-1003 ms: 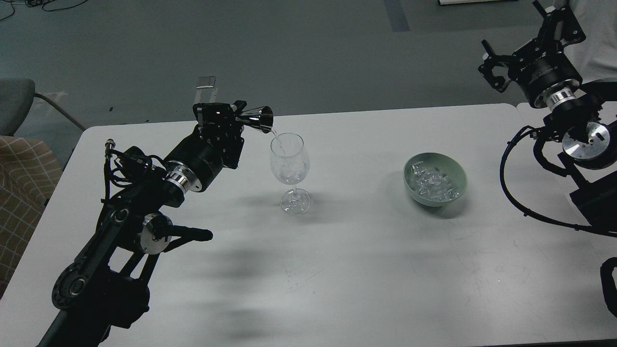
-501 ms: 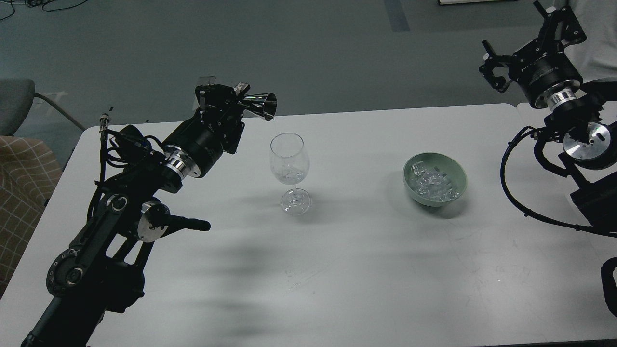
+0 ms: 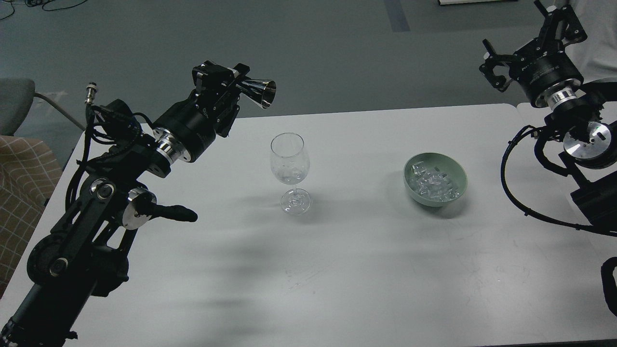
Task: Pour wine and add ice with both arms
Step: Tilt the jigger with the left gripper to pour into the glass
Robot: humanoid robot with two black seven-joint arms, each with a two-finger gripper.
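Observation:
A clear wine glass [image 3: 289, 164] stands upright on the white table [image 3: 337, 270], with a shallow pool of wine [image 3: 289, 176] low in its bowl. My left gripper [image 3: 234, 83] is shut on a shiny metal jigger [image 3: 258, 91], held on its side up and left of the glass, mouth facing right, nothing flowing out. The ice [image 3: 434, 185] lies as several clear cubes in a pale green bowl [image 3: 459, 182] to the right of the glass. My right gripper [image 3: 523, 36] hangs high at the far right, its prongs spread and nothing in them.
A chair with a checked cushion [image 3: 21, 178] stands off the table's left edge. The right arm's cable loop [image 3: 511, 188] hangs over the table's right end. Grey floor lies beyond the far edge.
The stream from the jigger into the glass has stopped. My left gripper has drawn back up and to the left with the jigger. The right arm has barely moved.

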